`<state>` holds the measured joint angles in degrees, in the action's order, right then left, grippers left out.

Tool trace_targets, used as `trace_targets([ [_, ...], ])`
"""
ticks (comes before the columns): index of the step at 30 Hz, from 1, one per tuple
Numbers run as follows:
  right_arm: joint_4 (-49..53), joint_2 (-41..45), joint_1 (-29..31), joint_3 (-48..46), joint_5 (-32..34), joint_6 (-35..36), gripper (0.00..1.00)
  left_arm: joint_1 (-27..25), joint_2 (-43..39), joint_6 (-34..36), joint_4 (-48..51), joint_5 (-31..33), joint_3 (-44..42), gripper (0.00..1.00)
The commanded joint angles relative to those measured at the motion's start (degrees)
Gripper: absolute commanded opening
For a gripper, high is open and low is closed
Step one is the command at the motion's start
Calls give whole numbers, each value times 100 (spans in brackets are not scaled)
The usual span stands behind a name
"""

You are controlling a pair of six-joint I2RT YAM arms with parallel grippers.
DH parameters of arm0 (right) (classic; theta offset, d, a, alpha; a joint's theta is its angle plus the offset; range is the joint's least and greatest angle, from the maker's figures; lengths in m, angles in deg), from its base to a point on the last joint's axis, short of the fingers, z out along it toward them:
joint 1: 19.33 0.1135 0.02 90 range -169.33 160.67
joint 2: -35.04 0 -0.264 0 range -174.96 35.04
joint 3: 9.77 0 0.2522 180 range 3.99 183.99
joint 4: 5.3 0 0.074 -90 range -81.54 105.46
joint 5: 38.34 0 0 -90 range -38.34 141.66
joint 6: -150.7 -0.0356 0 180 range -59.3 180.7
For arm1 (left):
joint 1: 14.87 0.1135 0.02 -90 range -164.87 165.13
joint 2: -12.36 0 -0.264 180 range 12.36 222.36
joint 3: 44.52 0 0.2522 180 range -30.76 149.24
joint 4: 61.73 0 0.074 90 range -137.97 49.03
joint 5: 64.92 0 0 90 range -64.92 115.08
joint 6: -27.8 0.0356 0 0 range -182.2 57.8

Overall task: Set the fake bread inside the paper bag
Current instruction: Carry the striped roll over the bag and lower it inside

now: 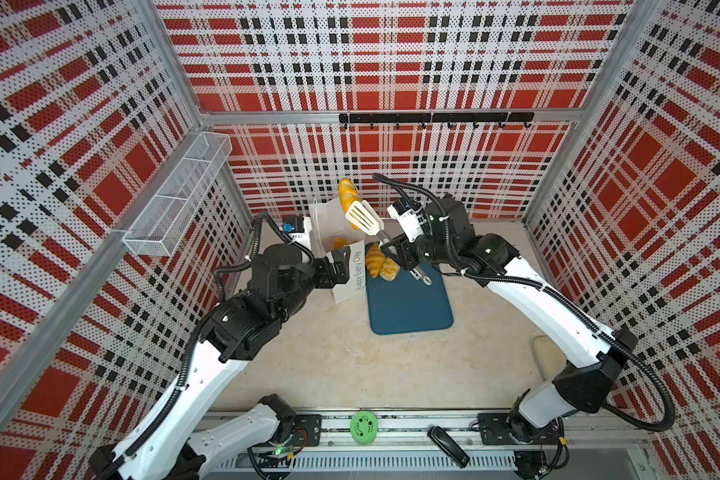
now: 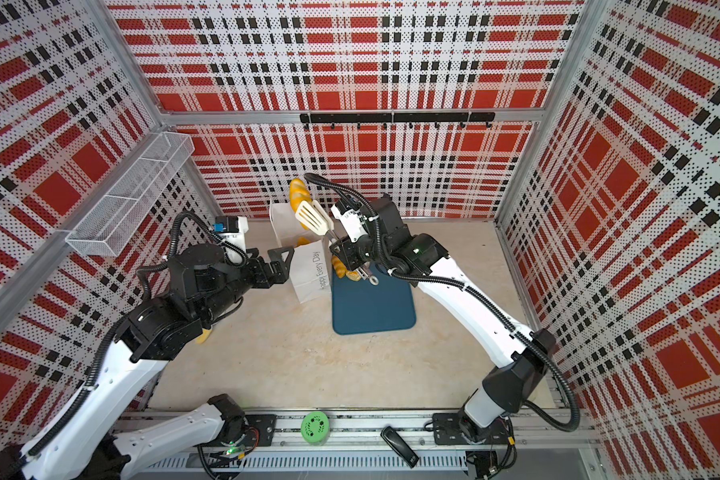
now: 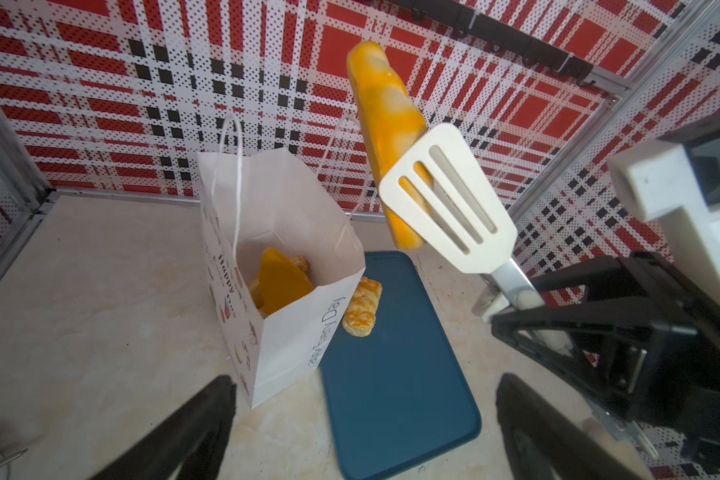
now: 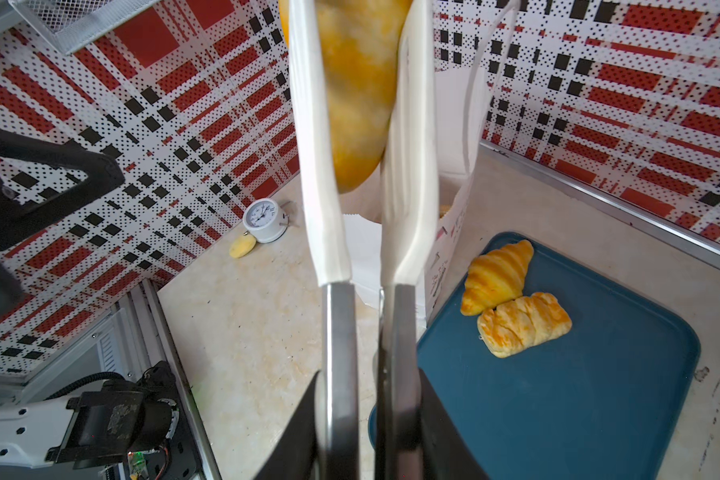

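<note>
The left claw (image 2: 281, 265) stands with its jaws wide apart and empty, high above the desk and clear of the paper bag (image 2: 308, 276). The bag stands upright on the desk (image 2: 267, 365) with its mouth open. The left wrist view shows pieces of fake bread already inside, an orange triangular one (image 3: 283, 282) on top. Above the mouth, seemingly toward its right side, hangs a long striped loaf (image 1: 347, 195). It is tilted steeply, lower end down, and pinched between the white slotted heads of a pair of tongs (image 1: 364, 216). The right claw (image 4: 368, 395) is clamped on the tongs' metal handles, squeezing them together. Further right, a croissant (image 4: 497, 274) and a striped pastry (image 4: 524, 324) lie touching each other at the bag-side end of the dark-teal tray (image 4: 599, 395), not yet bagged. The step in hand appears to be dropping the loaf. The next move likely calls for bringing its lower end over the opening and past the rim, clear of the thin handles, then easing the squeeze so the tongs spring apart. A loaf this long may catch the rim or tip the light bag.
</note>
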<state>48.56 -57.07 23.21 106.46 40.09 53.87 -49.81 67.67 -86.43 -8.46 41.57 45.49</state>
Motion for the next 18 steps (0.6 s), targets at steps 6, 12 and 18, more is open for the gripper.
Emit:
trace_targets([
  [6,10,-673,77,893,226,156,32,425,-408,-230,375,70,-298,99],
  [12,385,-1127,76,1396,525,233,33,522,-543,-256,496,90,-435,99],
  [18,798,-1552,77,1916,684,348,33,550,-531,-263,549,85,-514,99],
])
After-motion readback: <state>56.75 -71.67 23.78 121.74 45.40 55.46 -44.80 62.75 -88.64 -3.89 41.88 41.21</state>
